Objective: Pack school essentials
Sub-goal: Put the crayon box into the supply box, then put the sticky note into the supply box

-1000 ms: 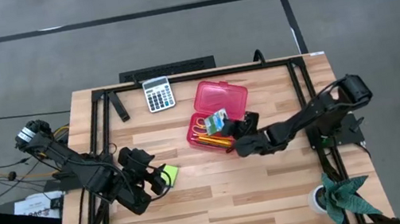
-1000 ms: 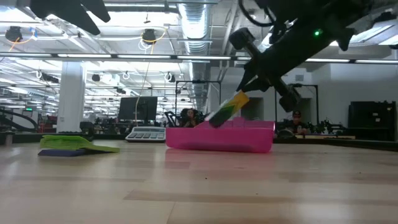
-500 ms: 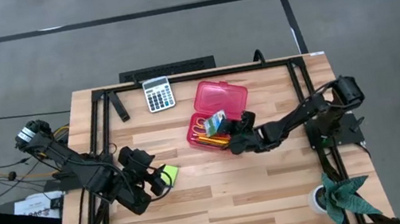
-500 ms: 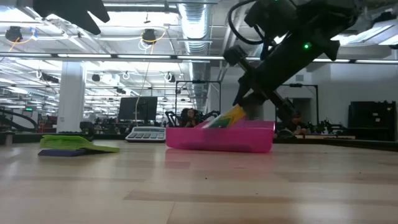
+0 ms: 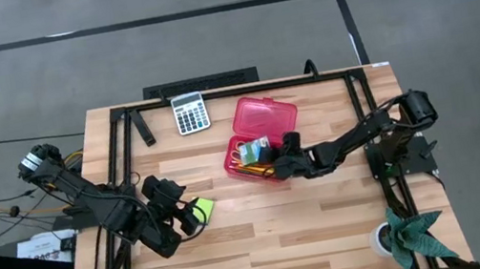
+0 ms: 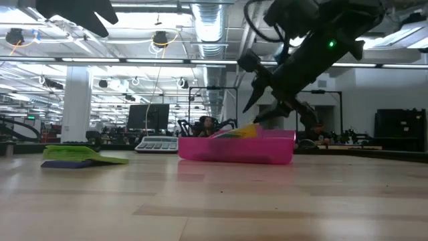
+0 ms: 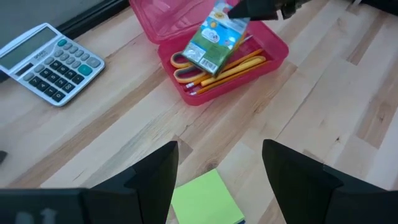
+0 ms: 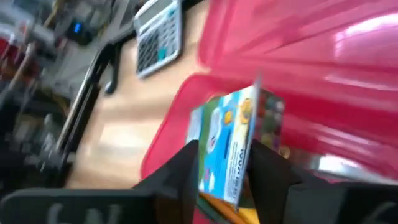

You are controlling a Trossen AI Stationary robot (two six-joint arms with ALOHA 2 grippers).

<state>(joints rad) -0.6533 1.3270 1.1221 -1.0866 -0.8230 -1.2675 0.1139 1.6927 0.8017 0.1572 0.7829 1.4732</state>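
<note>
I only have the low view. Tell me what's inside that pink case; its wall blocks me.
Observer: The green-blue carton lies tilted on top of the orange and yellow pencils and the yellow-handled scissors, all inside the red case.
Operator: Report the right gripper.
Observer: The right gripper is at the case's near edge with its fingers open. Its wrist view shows the carton just ahead of them.
Operator: Now the left one.
Observer: The left gripper is open above the table, and the lime-green sticky-note pad lies below, between its fingers.
</note>
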